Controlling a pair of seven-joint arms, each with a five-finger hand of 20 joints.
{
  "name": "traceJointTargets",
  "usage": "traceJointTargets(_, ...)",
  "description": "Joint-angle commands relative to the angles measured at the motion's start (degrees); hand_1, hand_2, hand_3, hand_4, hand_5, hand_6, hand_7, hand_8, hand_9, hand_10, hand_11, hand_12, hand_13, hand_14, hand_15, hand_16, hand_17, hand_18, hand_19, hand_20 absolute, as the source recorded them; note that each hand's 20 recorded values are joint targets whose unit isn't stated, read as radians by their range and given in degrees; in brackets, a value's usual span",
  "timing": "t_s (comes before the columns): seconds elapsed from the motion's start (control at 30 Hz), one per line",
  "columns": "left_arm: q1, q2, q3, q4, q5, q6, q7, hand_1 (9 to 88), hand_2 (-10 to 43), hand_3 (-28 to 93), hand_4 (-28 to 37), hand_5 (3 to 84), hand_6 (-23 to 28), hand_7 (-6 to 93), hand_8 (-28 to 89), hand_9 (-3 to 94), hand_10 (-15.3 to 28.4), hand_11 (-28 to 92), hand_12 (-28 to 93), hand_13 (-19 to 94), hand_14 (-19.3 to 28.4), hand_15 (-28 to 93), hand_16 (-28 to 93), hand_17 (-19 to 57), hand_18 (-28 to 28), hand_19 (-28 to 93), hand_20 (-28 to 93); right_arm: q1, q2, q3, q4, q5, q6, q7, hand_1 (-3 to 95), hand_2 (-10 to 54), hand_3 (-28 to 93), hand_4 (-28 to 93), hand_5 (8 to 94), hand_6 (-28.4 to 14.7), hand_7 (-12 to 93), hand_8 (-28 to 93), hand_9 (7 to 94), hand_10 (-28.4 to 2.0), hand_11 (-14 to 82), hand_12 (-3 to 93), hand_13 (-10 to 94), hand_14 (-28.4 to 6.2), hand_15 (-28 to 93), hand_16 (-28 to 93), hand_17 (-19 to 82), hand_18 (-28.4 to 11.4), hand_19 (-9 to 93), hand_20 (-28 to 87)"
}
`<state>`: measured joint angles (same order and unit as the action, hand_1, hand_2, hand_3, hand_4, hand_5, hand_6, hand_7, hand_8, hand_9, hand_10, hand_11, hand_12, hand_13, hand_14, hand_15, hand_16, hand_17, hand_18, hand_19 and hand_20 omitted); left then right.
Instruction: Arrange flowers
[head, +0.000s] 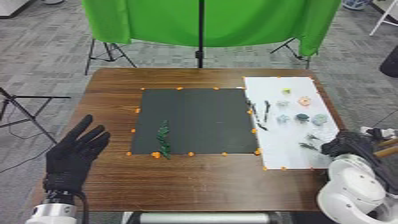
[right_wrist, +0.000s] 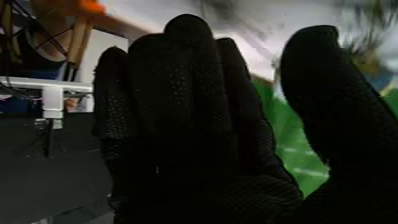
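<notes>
On the brown worktop, a dark mat, with a white sheet along the right side and orange bits around the edges. On the left part of the mat, 1 green leafy sprig, laid from near to far, with the lower end at the near edge.

On the white sheet, at the far part, a small yellow flower; nearer and to the right, a peach flower; left of that, a whitish flower. Nearer still, a row of 3: pale blue flower, dark teal flower, pale green flower. Toward the left edge, slender dark stems; nearer the front, 2 small green sprigs.

Left of the mat, the left hand, open, with straight, slightly spread fingers.

At the near right part of the sheet, the right hand; cannot tell if touching. In the right wrist view, seen open, with fingers straight and close together, thumb apart.

Beyond the worktop, a hanging green cloth.
</notes>
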<state>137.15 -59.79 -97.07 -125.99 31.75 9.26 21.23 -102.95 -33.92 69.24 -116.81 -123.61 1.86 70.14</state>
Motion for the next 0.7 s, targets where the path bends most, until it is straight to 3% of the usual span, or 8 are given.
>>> traceJointTargets(0.03,0.21,-1.24,-0.06,0.12,0.75,-0.86,-1.26,22.5,4.8,82,-24.7,36.2,8.1,11.5,-10,34.9,20.5,21,10,23,28.4,48,-8,-11.1,27.8,56,1,5.68,1.33,-7.4,4.4,-5.44,0.2,-0.22,46.5,-8.9,70,-27,72.6,-4.5,17,-4,78.3,-15.4,36.5,17.2,75,-11.1,66,14,46,-21.4,93,2)
traceJointTargets(0.13,0.11,-1.51,-0.19,0.08,1.02,-1.06,-1.52,22.6,4.8,82,-24.8,36.1,8.1,11.5,-10,34.9,20.5,21,10,23,28.4,48,-8,-11.1,27.8,56,1,5.66,1.53,-7.44,4.48,-6.34,1.48,0.2,54.0,-9.5,67,-28,82.5,-2.7,21,4,85.4,-12.5,34.7,20.9,79,-8.9,64,16,49,-19.9,93,7)
traceJointTargets(0.27,0.55,-0.58,0.07,-0.06,0.32,-0.39,-0.49,22.6,4.8,82,-24.7,36.1,8.1,11.5,-10,34.9,20.6,21,10,23,28.4,49,-8,-11.1,27.8,56,1,4.89,2.02,-6.32,3.26,-9.34,3.57,0.12,55.5,-9.5,68,-28,85.2,-2.6,21,6,88.1,-12.2,35.9,20.5,82,-8.0,65,18,50,-19.8,93,14)
traceJointTargets(0.5,1.01,-0.5,-0.47,-0.42,0.32,-0.14,-0.54,22.5,4.8,82,-24.7,36.1,8.1,11.5,-10,34.9,20.6,21,10,23,28.4,49,-9,-11.1,27.8,56,1,5.76,1.81,-4.19,-3.19,-11.0,4.59,-1.76,55.8,-9.5,70,-28,86.8,-3.1,21,7,89.5,-12.5,36.7,20.0,83,-8.0,66,18,51,-20.1,93,21)
traceJointTargets(0.7,2.14,1.0,-0.78,-1.13,-0.48,0.81,1.06,22.6,4.9,82,-24.7,36.1,8.1,11.4,-10,34.9,20.6,21,10,23,28.4,49,-9,-11.1,27.8,56,1,18.41,-2.75,-13.7,-8.15,-7.61,4.71,-6.52,55.4,-9.5,70,-28,87.3,-2.8,20,8,90.0,-12.5,37.2,19.9,83,-7.8,67,19,52,-20.3,93,23)
